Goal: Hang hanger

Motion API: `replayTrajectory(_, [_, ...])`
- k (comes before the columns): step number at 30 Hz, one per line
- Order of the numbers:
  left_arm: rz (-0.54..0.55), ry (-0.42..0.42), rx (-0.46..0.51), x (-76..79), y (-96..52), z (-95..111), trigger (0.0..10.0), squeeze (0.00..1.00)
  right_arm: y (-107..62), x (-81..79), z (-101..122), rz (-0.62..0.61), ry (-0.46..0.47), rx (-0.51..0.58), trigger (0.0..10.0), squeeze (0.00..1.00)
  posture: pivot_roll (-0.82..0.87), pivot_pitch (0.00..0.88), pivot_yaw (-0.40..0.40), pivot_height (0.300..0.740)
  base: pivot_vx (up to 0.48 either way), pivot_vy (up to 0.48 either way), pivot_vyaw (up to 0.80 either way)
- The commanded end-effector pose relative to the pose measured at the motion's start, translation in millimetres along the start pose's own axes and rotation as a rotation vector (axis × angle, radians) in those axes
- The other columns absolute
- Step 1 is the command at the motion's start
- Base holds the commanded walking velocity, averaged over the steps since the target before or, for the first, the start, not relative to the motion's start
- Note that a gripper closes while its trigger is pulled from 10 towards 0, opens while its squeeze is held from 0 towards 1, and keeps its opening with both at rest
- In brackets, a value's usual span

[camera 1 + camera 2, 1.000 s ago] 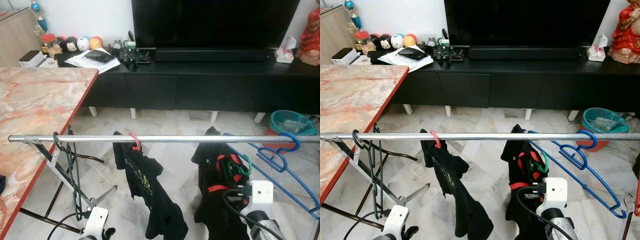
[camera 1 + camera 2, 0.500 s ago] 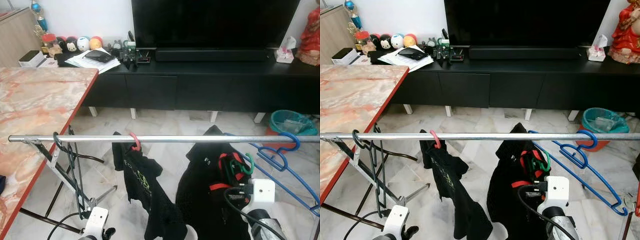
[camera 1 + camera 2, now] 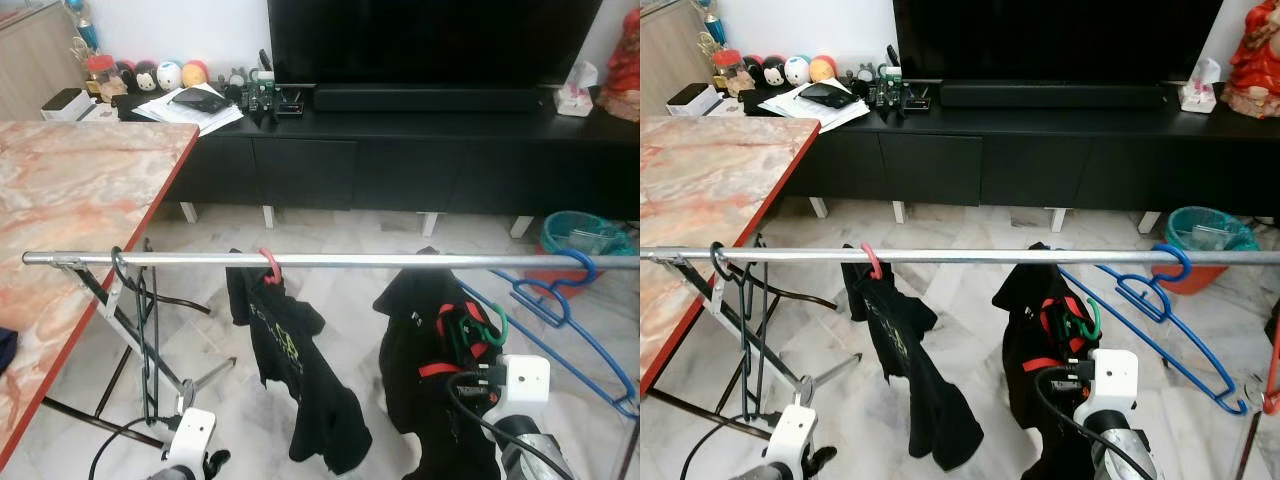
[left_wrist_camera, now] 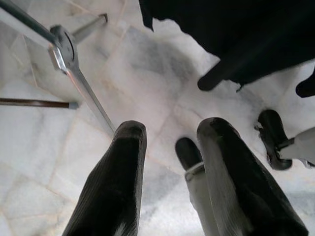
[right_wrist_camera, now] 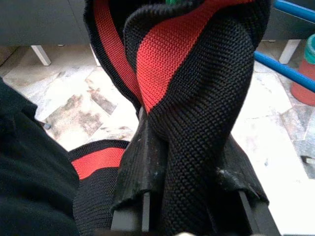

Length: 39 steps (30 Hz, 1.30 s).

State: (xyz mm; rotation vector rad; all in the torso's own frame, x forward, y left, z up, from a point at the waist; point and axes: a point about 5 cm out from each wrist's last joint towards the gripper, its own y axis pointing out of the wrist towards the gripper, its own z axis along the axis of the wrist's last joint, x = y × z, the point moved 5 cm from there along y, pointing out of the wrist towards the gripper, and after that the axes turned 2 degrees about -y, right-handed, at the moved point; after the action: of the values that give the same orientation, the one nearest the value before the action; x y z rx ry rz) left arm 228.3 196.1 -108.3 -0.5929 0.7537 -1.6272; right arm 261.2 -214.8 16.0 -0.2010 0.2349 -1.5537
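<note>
While the right gripper (image 5: 189, 196) is clamping a black-and-red garment (image 5: 197, 98) on a green hanger (image 3: 487, 330) just below the metal rail (image 3: 330, 260), right of centre, the left gripper (image 4: 170, 162) is hanging low over the marble floor (image 4: 147, 73), fingers parted and holding nothing. A black T-shirt (image 3: 295, 370) is hanging on a pink hanger (image 3: 270, 267); a blue hanger (image 3: 565, 300) is hanging far right.

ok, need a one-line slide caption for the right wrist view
Right tool clamped on a black-and-red knit garment, blue hanger behind it above the marble floor.
</note>
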Motion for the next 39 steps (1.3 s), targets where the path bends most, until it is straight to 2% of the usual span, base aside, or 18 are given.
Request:
replayTrajectory(1, [0.001,0.002,-0.030,-1.2,-2.0,-9.1,10.0,0.00,1.4,1.1,9.9,-0.005,-0.002,0.045,10.0,0.00,-0.23,0.000,0.058,0.740,-0.270,0.000,0.00])
replayTrajectory(39, [-0.002,0.003,-0.029,-0.7,-2.0,-9.0,10.0,0.00,3.0,3.9,10.3,-0.027,0.005,0.041,10.0,0.00,-0.23,0.000,0.058,0.740,-0.271,0.000,0.00])
